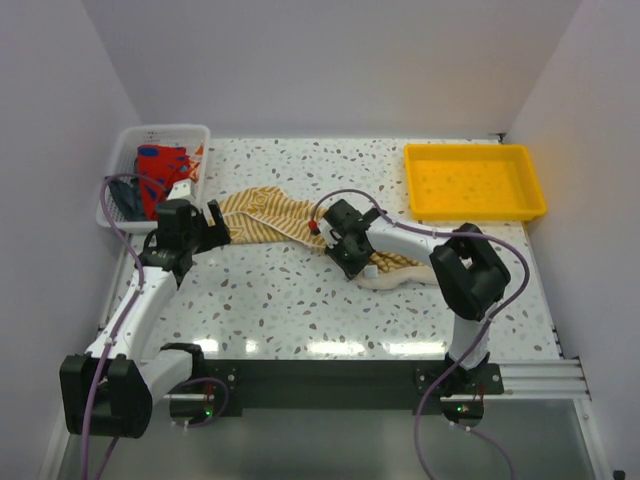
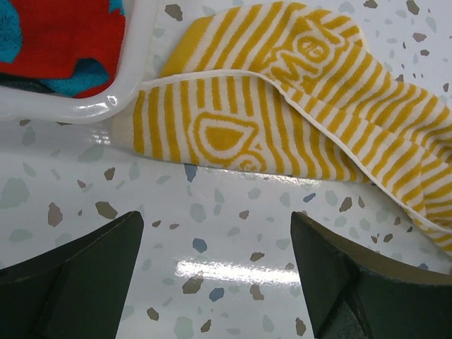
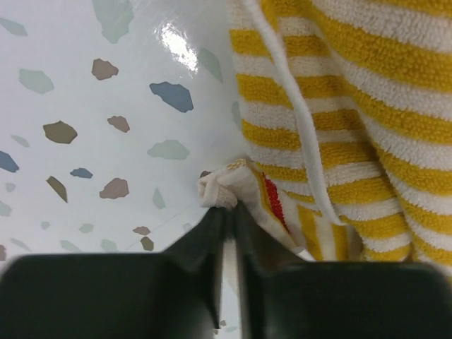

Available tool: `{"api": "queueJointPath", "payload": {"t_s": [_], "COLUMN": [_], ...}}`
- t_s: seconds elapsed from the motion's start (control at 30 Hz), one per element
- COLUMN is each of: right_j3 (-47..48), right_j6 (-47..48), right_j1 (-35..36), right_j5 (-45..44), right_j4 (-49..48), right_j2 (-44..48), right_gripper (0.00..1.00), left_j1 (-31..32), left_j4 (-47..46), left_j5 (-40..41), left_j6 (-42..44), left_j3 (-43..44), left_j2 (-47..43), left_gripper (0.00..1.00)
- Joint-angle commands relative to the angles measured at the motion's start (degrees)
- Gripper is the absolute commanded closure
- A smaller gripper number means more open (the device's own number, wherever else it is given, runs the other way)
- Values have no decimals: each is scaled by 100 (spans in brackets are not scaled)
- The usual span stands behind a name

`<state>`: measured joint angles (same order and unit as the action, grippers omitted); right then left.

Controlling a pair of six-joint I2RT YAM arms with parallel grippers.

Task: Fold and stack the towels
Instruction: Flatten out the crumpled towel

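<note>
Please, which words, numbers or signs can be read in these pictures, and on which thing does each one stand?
"TOW", seen upside down, woven into the striped towel; any further letters are hidden by a fold.
A red mark at the towel corner pinched in the right gripper: too blurred to read.
No other text.

Basket: at the far left corner of the surface, with a heap of towels in it.
Tray: at the far right corner, well apart from the basket.
Loose towel: on the surface between basket and tray, its left end just beside the basket.
My left pincer: left of the loose towel, in front of the basket, over bare surface.
My right pincer: at the loose towel's right part, on a bunched edge.
</note>
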<state>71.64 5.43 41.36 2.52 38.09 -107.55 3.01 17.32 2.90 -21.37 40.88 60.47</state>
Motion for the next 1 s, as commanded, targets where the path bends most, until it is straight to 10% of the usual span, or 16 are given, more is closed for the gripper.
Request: {"api": "queueJointPath", "payload": {"t_s": [0.0, 0.4, 0.57, 0.7, 0.97], "right_j3": [-45, -545, -704, -274, 614], "right_j6": [46, -77, 360, 555, -437], "right_j1": [134, 1724, 2402, 2447, 322], "right_j5": [99, 2804, 3833, 3092, 1164], "right_j4": [119, 1763, 2053, 2080, 616], "right_j2": [76, 2790, 2608, 2212, 1632], "right_gripper": [100, 100, 100, 47, 42], "left_j1": [-37, -63, -63, -63, -37], "left_j4": [-203, -212, -212, -203, -159], "left_j5": [123, 229, 159, -8, -561], "left_j6": [150, 115, 54, -34, -464], "left_j3": [16, 16, 7, -28, -1], "left_j2": [-79, -88, -44, 26, 482], "left_gripper": [10, 10, 10, 11, 16]}}
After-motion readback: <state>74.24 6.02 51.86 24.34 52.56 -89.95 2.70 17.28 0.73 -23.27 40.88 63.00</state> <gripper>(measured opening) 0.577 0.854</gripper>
